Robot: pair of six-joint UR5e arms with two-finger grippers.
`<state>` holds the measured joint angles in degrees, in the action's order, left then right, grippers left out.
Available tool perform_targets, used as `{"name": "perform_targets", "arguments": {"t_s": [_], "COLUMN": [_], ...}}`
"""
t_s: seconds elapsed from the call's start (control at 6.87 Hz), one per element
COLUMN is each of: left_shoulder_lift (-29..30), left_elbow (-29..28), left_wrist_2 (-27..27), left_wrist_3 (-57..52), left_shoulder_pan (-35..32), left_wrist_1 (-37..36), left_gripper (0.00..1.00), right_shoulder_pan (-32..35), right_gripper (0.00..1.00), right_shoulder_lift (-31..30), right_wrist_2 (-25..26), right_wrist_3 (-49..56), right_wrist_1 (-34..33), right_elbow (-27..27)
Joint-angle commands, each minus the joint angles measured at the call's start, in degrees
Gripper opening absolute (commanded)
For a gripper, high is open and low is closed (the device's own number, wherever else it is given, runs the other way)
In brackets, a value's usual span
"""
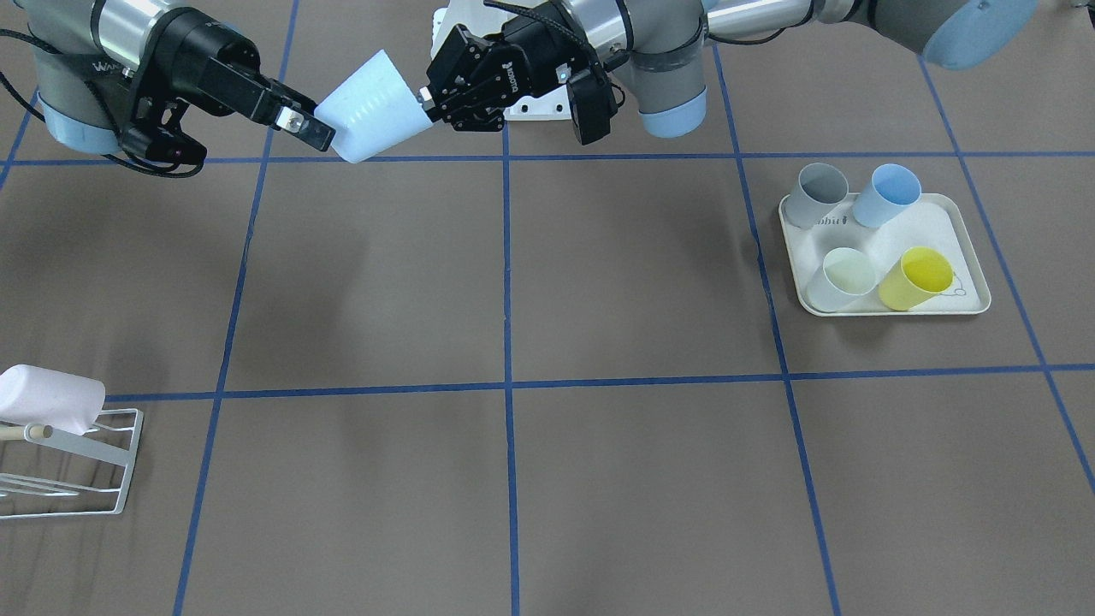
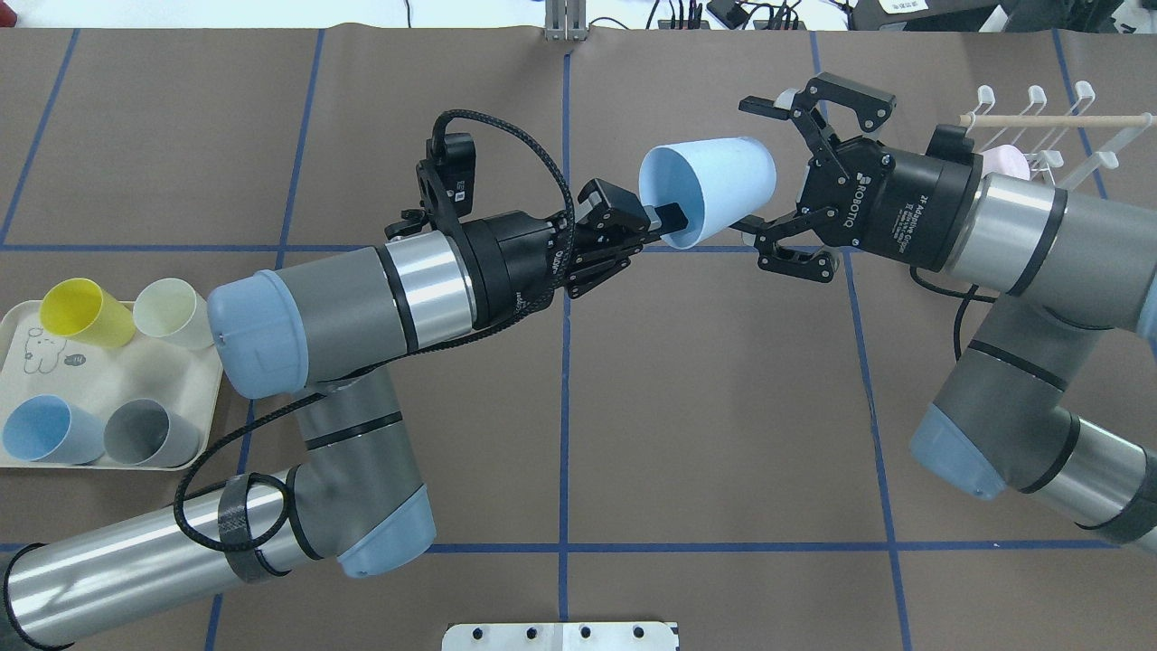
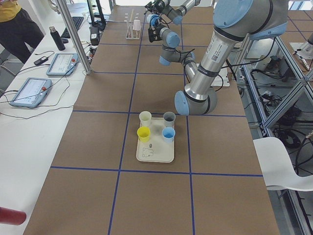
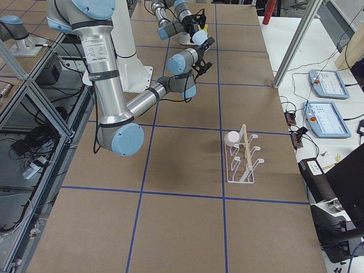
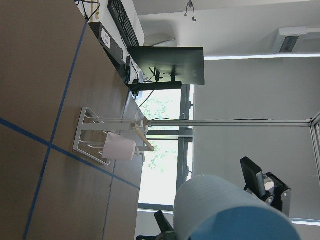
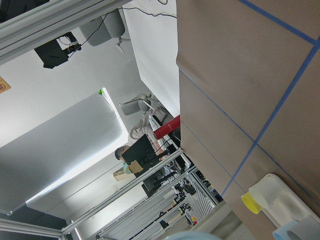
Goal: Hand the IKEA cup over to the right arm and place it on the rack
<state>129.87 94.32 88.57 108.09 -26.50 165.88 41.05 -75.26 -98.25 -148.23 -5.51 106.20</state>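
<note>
The IKEA cup (image 2: 714, 185), light blue, hangs on its side in the air between the two arms, with its mouth turned toward the left arm. My left gripper (image 2: 664, 221) is shut on the cup's rim, one finger inside the mouth. My right gripper (image 2: 761, 176) is open, its fingers spread above and below the cup's base. From across the table the cup (image 1: 376, 107) sits between the left gripper (image 1: 425, 107) and the right gripper (image 1: 323, 128). The rack (image 1: 94, 479) stands at the table's edge on the right arm's side, with a pale pink cup (image 1: 47, 398) on it.
A cream tray (image 2: 154, 380) on the left arm's side holds yellow, pale green, blue and grey cups. The rack (image 2: 1076, 127) lies just beyond the right wrist. Blue tape lines cross the brown table. Tablets and cables lie on a side bench (image 4: 324, 108).
</note>
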Motion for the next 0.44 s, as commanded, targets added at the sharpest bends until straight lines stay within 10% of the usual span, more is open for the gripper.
{"name": "perform_targets", "arguments": {"t_s": [0.0,0.29], "left_shoulder_lift": [0.4,0.5], "left_elbow": [-0.1,-0.2], "left_wrist_2": [0.0,-0.1], "left_wrist_3": [-0.1,-0.1], "left_shoulder_pan": [0.0,0.0], "left_wrist_1": [-0.6,-0.6], "left_gripper": [0.00,0.00], "right_shoulder_pan": [0.0,0.1], "right_gripper": [0.88,0.43], "right_shoulder_lift": [-0.4,-0.7], "right_wrist_2": [-0.1,-0.2], "right_wrist_3": [0.0,0.0], "right_wrist_1": [0.4,0.6], "right_elbow": [0.1,0.1]}}
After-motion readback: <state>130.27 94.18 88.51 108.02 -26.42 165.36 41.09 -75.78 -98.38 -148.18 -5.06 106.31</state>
